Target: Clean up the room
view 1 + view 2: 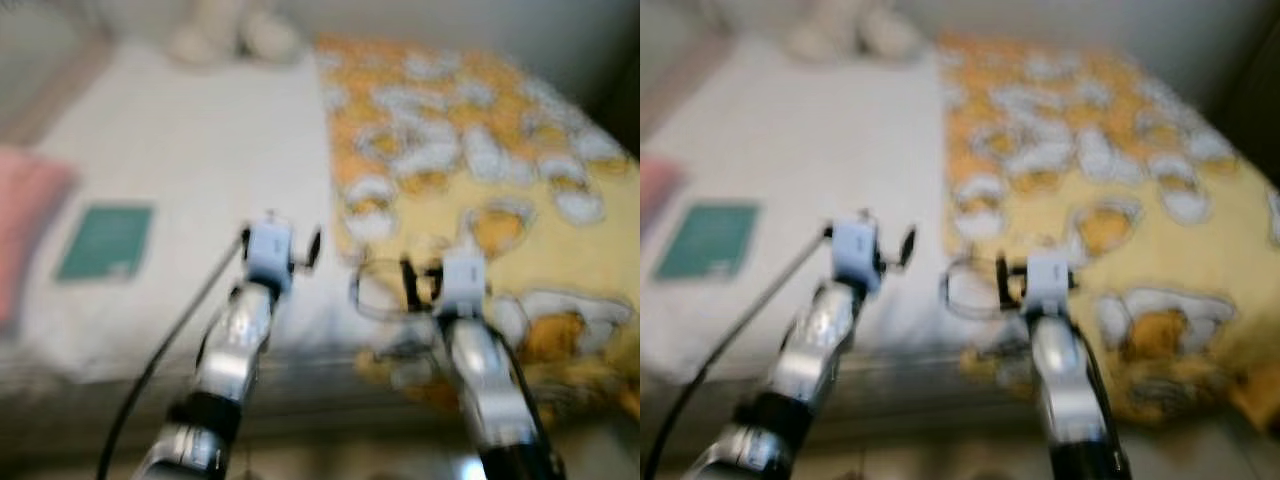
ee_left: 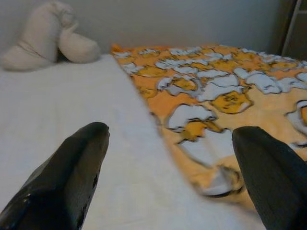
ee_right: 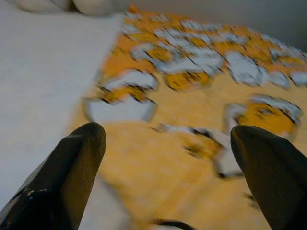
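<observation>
Both hands reach out over a bed (image 1: 200,150), the head views blurred. Left hand (image 1: 280,240), at the end of a silver arm raised forward from the lower left, hovers over the white sheet near the blanket's edge; its wrist view shows the two black fingers (image 2: 72,177) spread wide apart with nothing between them. Right hand (image 1: 420,285), on a matching arm reaching forward from the lower right, sits above the near edge of the orange-and-yellow patterned blanket (image 1: 480,170), its fingers (image 3: 67,172) likewise parted and empty over the fabric.

Left to right across the bed: a pink item (image 1: 25,230) at the far left edge, a flat green book (image 1: 105,242) lying on the white sheet well left of the left hand, then the blanket covering the right half, its long edge running from the near side toward the wall. A cream soft toy or cushion (image 2: 43,36) rests at the head of the bed, beyond the left hand.
</observation>
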Available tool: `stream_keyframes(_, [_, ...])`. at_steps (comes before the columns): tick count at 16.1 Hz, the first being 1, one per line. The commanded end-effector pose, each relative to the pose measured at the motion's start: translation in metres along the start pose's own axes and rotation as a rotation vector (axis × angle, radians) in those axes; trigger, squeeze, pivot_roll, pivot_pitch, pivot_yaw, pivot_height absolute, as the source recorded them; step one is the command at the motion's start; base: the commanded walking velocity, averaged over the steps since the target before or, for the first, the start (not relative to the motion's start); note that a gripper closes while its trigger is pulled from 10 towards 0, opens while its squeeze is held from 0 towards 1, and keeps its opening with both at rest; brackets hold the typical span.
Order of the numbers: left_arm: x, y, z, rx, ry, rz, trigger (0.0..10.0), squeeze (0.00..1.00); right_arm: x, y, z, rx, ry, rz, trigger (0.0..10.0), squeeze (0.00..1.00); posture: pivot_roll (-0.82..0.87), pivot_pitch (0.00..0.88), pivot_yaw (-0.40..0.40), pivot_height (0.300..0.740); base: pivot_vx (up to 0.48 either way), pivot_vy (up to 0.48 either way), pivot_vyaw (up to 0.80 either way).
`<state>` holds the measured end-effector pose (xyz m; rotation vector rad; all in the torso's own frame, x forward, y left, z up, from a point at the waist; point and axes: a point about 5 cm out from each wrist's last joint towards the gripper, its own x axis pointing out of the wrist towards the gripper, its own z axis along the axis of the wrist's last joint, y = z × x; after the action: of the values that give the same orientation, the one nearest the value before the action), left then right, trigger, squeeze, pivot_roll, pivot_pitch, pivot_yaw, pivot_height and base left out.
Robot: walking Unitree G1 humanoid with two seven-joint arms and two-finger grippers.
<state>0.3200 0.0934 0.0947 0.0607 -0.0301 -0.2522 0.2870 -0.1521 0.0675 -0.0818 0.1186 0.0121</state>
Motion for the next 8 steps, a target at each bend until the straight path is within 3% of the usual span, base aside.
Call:
stream_keyframes(1, [0.004,-0.003,0.003,-0.029,0.005,-0.003,10.0,0.0,0.002,-0.007,0.003,0.002,-0.014,-0.014,10.0,0.0,-0.06,0.022,-0.017,0.74,0.27,-0.394,0.0])
stream_keyframes(3, [0.003,0.0,0.004,-0.008,-0.016,-0.007,10.0,0.0,0.003,-0.003,0.002,-0.003,0.005,0.009,10.0,0.0,-0.06,0.028,-0.019,0.74,0.326,-0.193,-0.31])
stream_keyframes(7, [-0.001,0.014,-0.009,0.079,0.043,-0.018,10.0,0.0,-0.004,-0.005,-0.005,0.006,0.007,0.01,10.0,0.0,-0.05,0.033,-0.018,0.74,0.0,0.0,-0.59])
stream_keyframes(8, [0.0,0.019,-0.021,0.175,0.147,-0.033,10.0,0.0,-0.005,-0.006,-0.006,0.01,0.01,0.009,10.0,0.0,-0.06,0.035,-0.017,0.74,0.0,0.0,-0.59])
